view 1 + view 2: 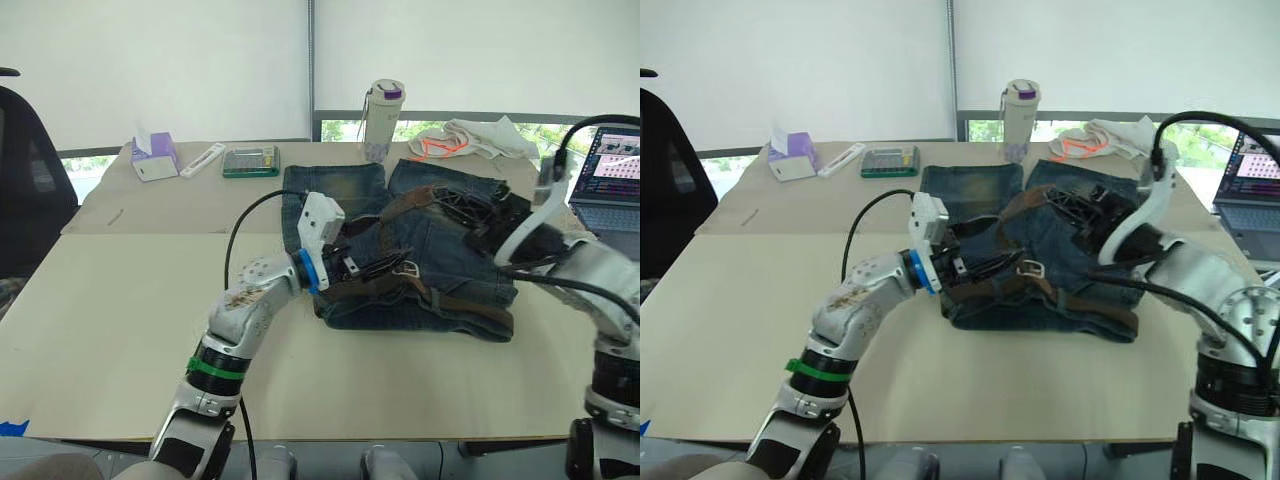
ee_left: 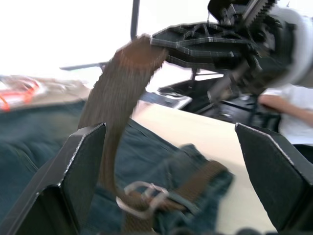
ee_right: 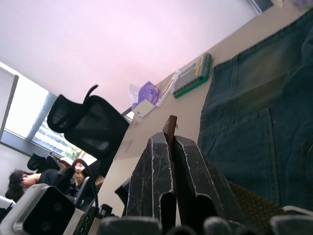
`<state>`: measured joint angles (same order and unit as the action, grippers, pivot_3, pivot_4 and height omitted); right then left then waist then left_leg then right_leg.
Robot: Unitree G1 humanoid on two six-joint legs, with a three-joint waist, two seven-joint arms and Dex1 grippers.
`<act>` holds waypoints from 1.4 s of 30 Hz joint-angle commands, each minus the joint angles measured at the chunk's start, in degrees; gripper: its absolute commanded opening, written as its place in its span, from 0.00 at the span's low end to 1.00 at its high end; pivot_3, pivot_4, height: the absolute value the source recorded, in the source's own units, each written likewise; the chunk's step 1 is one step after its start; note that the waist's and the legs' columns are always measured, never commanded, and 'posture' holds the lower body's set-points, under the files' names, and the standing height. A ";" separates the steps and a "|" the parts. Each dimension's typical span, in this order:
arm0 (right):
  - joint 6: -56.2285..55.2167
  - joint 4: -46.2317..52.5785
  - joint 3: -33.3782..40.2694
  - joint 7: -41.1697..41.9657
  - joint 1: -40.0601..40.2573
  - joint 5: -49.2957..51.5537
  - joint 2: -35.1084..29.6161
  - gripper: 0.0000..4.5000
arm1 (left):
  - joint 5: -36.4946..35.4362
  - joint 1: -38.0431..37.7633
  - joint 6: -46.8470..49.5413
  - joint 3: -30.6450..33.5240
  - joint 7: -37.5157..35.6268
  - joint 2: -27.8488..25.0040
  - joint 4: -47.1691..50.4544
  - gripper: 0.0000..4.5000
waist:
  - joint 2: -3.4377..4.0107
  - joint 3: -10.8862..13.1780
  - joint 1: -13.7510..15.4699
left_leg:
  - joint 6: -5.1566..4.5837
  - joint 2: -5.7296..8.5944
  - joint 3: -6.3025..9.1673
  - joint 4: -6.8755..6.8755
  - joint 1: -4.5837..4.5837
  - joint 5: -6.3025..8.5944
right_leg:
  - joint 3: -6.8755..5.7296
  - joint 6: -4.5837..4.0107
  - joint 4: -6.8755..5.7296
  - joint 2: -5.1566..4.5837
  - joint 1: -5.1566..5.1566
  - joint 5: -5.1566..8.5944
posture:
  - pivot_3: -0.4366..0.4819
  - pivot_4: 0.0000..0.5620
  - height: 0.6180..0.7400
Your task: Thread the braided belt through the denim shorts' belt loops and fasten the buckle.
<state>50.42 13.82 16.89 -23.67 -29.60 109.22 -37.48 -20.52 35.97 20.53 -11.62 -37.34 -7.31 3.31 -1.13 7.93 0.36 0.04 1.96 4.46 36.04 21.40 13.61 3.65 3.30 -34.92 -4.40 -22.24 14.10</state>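
The bench (image 1: 140, 300) carries the shorts (image 1: 420, 250) near the middle of its far edge, laid flat with the legs toward that edge and the waistband toward the near edge. The belt (image 1: 400, 205) runs from the right end effector down across the shorts and along the waistband, where it lies on the denim; whether it passes through any belt loops cannot be told. The left end effector (image 1: 375, 268) hovers over the waistband, fingers spread apart and gripping nothing, with the buckle (image 2: 144, 196) lying on the denim between them in the left wrist view. The right end effector (image 1: 455, 208) is above the shorts' right side, fingers clenched on the belt, whose end sticks up between the fingertips in the right wrist view. Along the far edge stand a bottle (image 1: 381, 120) and a white cloth (image 1: 475, 138); toward the far left corner sit a tissue box (image 1: 153, 156) and a green-edged case.
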 commanded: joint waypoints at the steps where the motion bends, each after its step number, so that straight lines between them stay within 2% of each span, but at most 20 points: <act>1: -3.47 3.39 -0.31 -2.24 -0.64 2.12 0.60 0.00 | 8.13 2.09 -9.70 -2.10 3.58 0.73 -1.98 0.99 | 0.00 0.00 0.04 | 0.00 0.01 0.00 0.00 0.00 0.00 | 0.00 0.00 0.00 0.00 0.00 0.00 | 0.48 0.27 1.00; 5: -5.59 3.81 -0.82 -3.91 -0.81 2.54 1.37 0.00 | 15.41 2.63 -15.23 -4.73 5.51 -0.18 -5.20 0.99 | 0.01 -0.01 0.08 | -0.01 0.02 -0.01 0.00 0.01 0.00 | 0.01 0.00 0.01 -0.01 0.00 0.00 | 0.48 0.27 1.00; 8: -6.64 4.16 -1.13 -4.49 -0.76 3.04 1.45 0.00 | 17.53 2.98 -17.21 -4.76 6.83 0.35 -7.18 0.99 | 0.01 -0.01 0.04 | -0.01 0.01 -0.01 -0.02 -0.01 0.00 | 0.00 0.00 -0.01 0.00 0.00 0.00 | 0.48 0.27 1.00; 11: -7.31 4.54 -1.47 -4.97 -0.57 3.26 1.34 0.00 | 19.40 3.98 -18.68 -3.71 9.56 1.35 -10.13 0.81 | 0.01 -0.01 0.02 | -0.02 0.00 0.01 -0.01 0.00 -0.01 | 0.00 0.00 -0.02 0.00 0.00 0.00 | 0.48 0.27 1.00; 14: -7.83 4.91 -1.91 -5.30 -0.39 3.57 1.15 0.00 | 20.66 4.96 -19.44 -3.03 11.23 1.85 -12.08 0.58 | 0.01 -0.01 0.01 | -0.03 0.01 0.01 -0.01 0.00 -0.01 | 0.00 0.00 -0.02 0.00 0.00 0.00 | 0.48 0.27 1.00; 21: -7.91 5.57 -2.68 -5.16 0.29 2.12 0.91 0.00 | 19.37 4.68 -19.29 -1.87 10.81 3.29 -11.71 0.05 | 0.02 -0.01 -0.06 | -0.03 0.00 0.01 -0.01 0.00 0.00 | -0.01 0.00 -0.05 0.00 0.00 0.00 | 0.48 0.27 1.00; 22: -8.03 5.60 -2.65 -5.02 0.43 1.12 0.93 0.00 | 19.17 4.50 -18.94 -1.77 10.58 3.34 -11.49 0.01 | 0.02 -0.01 -0.07 | -0.03 0.01 0.01 -0.01 -0.01 0.00 | 0.00 0.00 -0.05 0.00 0.00 0.00 | 0.48 0.27 1.00; 26: -8.14 6.29 -2.15 -2.34 0.89 -1.81 1.04 0.32 | 17.08 3.41 -16.48 -0.24 10.77 4.48 -10.73 0.00 | 0.02 -0.01 -0.08 | -0.04 0.01 0.01 0.00 -0.01 0.00 | -0.01 0.00 -0.05 0.00 0.00 0.00 | 0.48 0.27 1.00; 28: -7.34 6.92 -1.71 2.87 1.03 -6.88 -0.25 0.47 | 14.69 2.82 -13.38 1.68 11.94 5.73 -10.11 0.00 | 0.03 -0.02 -0.10 | -0.04 0.01 0.00 0.00 -0.01 0.00 | -0.01 0.00 -0.06 0.01 0.00 0.00 | 0.48 0.27 1.00; 32: -6.67 8.62 -4.06 17.98 4.46 -24.48 -6.19 0.78 | 4.64 1.46 -3.34 9.00 15.62 10.66 -8.22 0.00 | 0.03 -0.02 -0.13 | -0.05 0.03 0.00 0.02 -0.01 0.00 | -0.04 0.02 -0.05 0.02 0.01 0.01 | 0.48 0.27 1.00; 36: -10.53 7.87 -11.47 33.13 7.83 -42.46 -8.41 0.78 | -4.42 0.95 4.67 16.10 16.85 12.01 -8.78 0.00 | 0.02 -0.02 -0.63 | -0.06 0.07 -0.02 0.08 -0.05 0.01 | -0.06 0.11 -0.05 0.11 0.02 0.06 | 0.48 0.27 1.00; 42: -15.72 2.69 -16.77 44.24 9.88 -57.11 -3.85 0.78 | -11.92 -0.63 12.84 21.07 19.06 12.26 -8.47 0.00 | 0.02 -0.02 -1.11 | -0.04 0.08 0.00 0.05 -0.14 0.00 | -0.04 0.03 -0.11 0.15 0.01 0.01 | 0.48 0.27 1.00</act>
<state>37.83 16.97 0.77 17.24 -19.35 56.14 -42.21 -29.61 35.46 31.64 7.71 -19.12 4.76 -7.57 -1.11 7.91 -0.75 0.00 2.04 4.47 36.12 21.25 13.61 3.61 3.34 -35.03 -4.25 -22.23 14.11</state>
